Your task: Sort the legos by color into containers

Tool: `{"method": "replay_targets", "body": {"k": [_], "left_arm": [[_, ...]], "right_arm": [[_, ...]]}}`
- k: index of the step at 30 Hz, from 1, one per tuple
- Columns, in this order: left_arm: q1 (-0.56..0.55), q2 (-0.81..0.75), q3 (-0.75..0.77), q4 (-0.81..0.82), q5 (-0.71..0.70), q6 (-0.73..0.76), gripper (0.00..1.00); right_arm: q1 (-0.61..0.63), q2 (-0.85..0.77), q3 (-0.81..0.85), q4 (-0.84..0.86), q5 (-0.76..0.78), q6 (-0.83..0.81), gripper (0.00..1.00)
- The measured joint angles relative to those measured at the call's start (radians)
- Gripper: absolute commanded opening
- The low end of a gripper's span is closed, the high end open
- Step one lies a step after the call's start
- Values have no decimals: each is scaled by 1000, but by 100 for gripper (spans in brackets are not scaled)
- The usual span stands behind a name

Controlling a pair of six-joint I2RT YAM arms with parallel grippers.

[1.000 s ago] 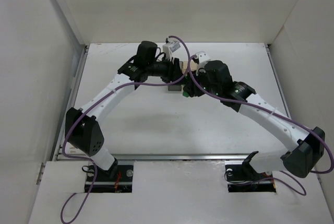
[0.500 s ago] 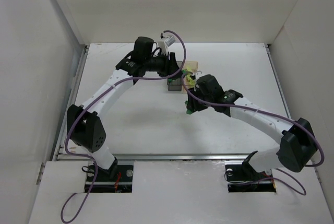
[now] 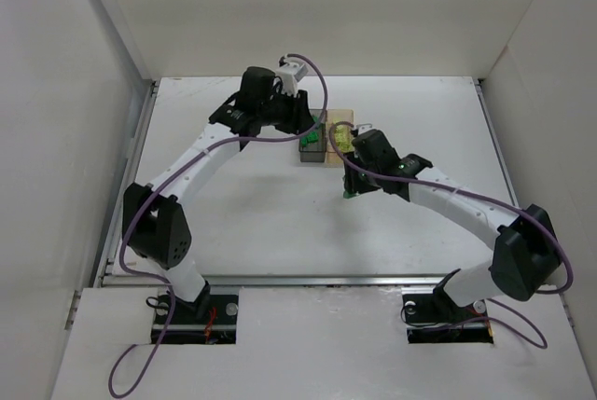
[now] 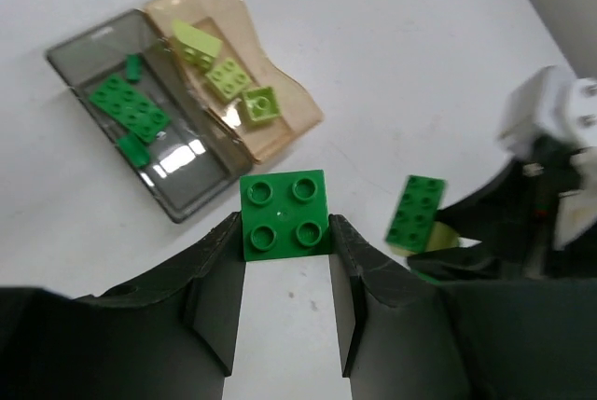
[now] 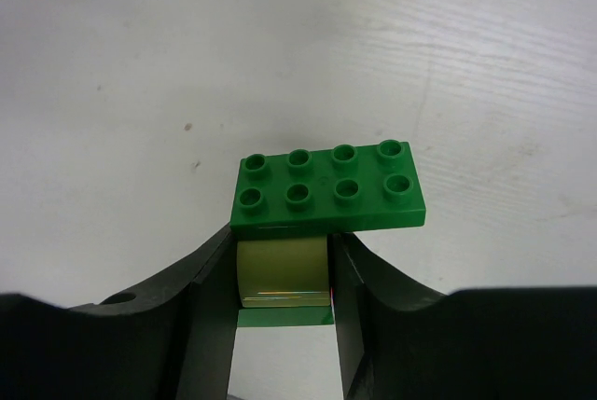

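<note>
White tabletop (image 3: 242, 204), closed in by plain white walls, carries the two joined containers, and both arms bend inward toward them.

The left end effector (image 4: 284, 232) pinches a square green brick with four studs (image 4: 284, 214) between its two dark fingers (image 4: 216, 279). The brick sticks out past the fingertips, with its studs facing the wrist camera.

Ahead of this end effector and a little to its left, the containers touch each other side by side. The smoky grey box (image 4: 182, 172) is on the left and the tan box (image 4: 238, 8) is on the right. Inside the grey box lie three dark green pieces: one long flat plate (image 4: 129, 106) and two small bits. Inside the tan box lie three pale yellow-green pieces (image 4: 227, 75), close together.

The right end effector (image 5: 283, 243) is to the right of the left one and on the near side of the containers, apart from them. Its fingers are pressed on a pale yellow-green block (image 5: 283, 272). A dark green brick with eight studs (image 5: 331, 187) sits on top of this block and is wider than the gap between the fingers. A thin strip of green shows under the block. This stack is held clear of the tabletop. One edge of the tan box shows well ahead of the right fingertips.
</note>
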State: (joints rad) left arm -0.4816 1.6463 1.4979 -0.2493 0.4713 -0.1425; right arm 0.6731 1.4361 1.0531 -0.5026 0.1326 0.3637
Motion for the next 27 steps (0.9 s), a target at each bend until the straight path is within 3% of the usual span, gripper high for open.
{"method": "replay_targets", "body": {"k": [3, 5, 8, 12, 13, 15, 17, 27], "left_arm": [[5, 36, -2, 44, -75, 34, 4], [7, 81, -2, 77, -111, 52, 17], [8, 171, 4, 101, -132, 68, 28], [8, 276, 5, 103, -132, 75, 50], [8, 289, 5, 103, -132, 77, 62], [8, 299, 5, 102, -130, 80, 68], [8, 297, 5, 105, -129, 83, 72], [8, 280, 5, 82, -106, 86, 72]], "right_arm": [[-47, -1, 30, -6, 26, 13, 0], [-76, -2, 46, -6, 39, 14, 0], [-92, -3, 53, -5, 50, 6, 0], [-92, -3, 53, -5, 42, -19, 0], [-92, -3, 53, -5, 39, -25, 0], [-92, 2, 53, -5, 33, -41, 0], [-92, 13, 54, -5, 31, -56, 0], [-71, 58, 53, -3, -43, -161, 5]]}}
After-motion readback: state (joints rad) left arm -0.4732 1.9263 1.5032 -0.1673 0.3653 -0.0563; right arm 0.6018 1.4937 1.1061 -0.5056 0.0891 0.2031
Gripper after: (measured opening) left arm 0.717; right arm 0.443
